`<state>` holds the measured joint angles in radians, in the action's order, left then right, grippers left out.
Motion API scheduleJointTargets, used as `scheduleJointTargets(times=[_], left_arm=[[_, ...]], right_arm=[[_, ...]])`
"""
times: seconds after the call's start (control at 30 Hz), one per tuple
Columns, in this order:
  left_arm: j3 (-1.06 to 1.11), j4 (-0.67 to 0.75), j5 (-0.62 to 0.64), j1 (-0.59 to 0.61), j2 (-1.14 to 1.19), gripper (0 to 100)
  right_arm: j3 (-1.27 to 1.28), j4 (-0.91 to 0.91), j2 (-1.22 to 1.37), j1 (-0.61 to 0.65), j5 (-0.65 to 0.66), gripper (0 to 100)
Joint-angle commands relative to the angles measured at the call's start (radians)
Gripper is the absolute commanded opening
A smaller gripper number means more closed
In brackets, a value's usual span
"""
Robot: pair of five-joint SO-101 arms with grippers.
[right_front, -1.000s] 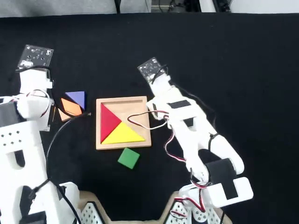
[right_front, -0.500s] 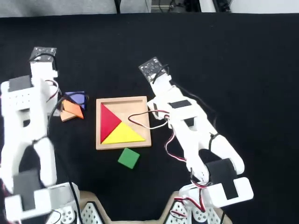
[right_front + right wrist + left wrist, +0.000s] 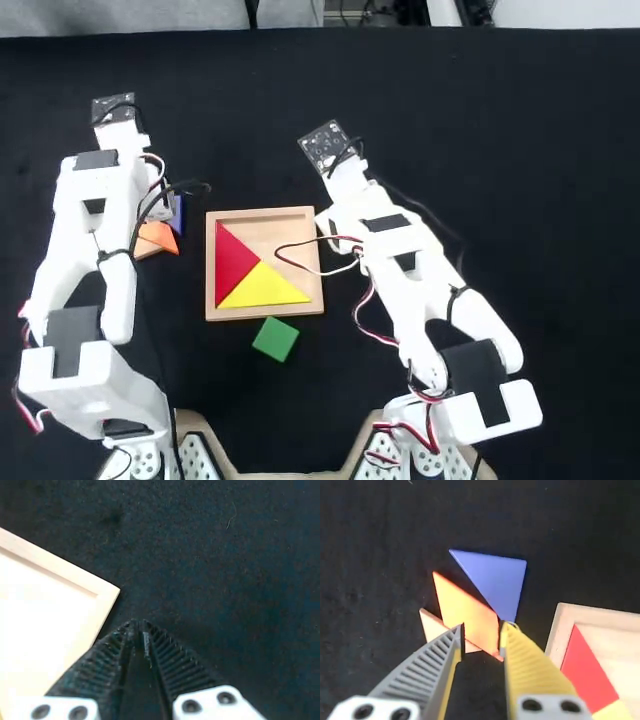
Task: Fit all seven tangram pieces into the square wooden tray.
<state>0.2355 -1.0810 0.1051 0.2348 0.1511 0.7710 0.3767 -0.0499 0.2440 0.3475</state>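
Observation:
The square wooden tray (image 3: 262, 222) holds a red triangle (image 3: 234, 258) and a yellow triangle (image 3: 264, 288). A green square (image 3: 275, 338) lies on the cloth just in front of it. Left of the tray lie an orange parallelogram (image 3: 465, 612), a blue triangle (image 3: 492, 577) and a pale triangle (image 3: 431, 626), overlapping. My left gripper (image 3: 482, 632) is open just above them, its fingers either side of the orange piece's near corner. My right gripper (image 3: 137, 627) is shut and empty beside the tray's corner (image 3: 102, 594).
A black cloth covers the table, with open room behind the tray and to the right. The right arm (image 3: 400, 260) stretches along the tray's right side. The left arm (image 3: 95, 215) hangs over the loose pieces, partly hiding them in the high view.
The left arm has swung from the table's left edge toward the tray and now stands over the orange and blue pieces. The right arm has not moved.

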Motion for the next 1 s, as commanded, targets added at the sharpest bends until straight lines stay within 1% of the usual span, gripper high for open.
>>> scheduleJointTargets(times=[0.0, 0.07, 0.1, 0.2, 0.33, 0.4, 0.5, 0.67, 0.87, 0.97], left_arm=[[-0.028, 0.026, 0.161, 0.056, 0.011, 12], [-0.028, 0.026, 0.262, 0.077, 0.032, 12], [-0.030, 0.026, 0.292, 0.077, 0.044, 12], [-0.033, 0.029, 0.327, 0.062, 0.075, 12], [-0.038, 0.077, 0.384, 0.042, 0.104, 12], [-0.036, 0.103, 0.391, 0.038, 0.101, 14], [-0.038, 0.120, 0.391, 0.036, 0.106, 21], [-0.028, 0.107, 0.387, 0.041, 0.109, 20], [-0.028, -0.011, 0.391, 0.042, 0.109, 20], [-0.021, -0.029, 0.393, 0.047, 0.109, 20]], right_arm=[[-0.004, -0.021, -0.050, -0.012, 0.003, 1.1], [-0.004, -0.021, -0.050, -0.012, 0.003, 1.1], [-0.004, -0.021, -0.050, -0.012, 0.003, 1.1], [-0.004, -0.021, -0.050, -0.012, 0.003, 1.1], [-0.004, -0.021, -0.050, -0.014, 0.003, 1.1], [-0.004, -0.021, -0.050, -0.014, 0.003, 1.1], [-0.004, -0.021, -0.050, -0.014, 0.003, 1.1], [-0.004, -0.021, -0.050, -0.014, 0.003, 1.1], [-0.004, -0.021, -0.050, -0.014, 0.003, 1.1], [-0.004, -0.021, -0.050, -0.014, 0.003, 1.1]])
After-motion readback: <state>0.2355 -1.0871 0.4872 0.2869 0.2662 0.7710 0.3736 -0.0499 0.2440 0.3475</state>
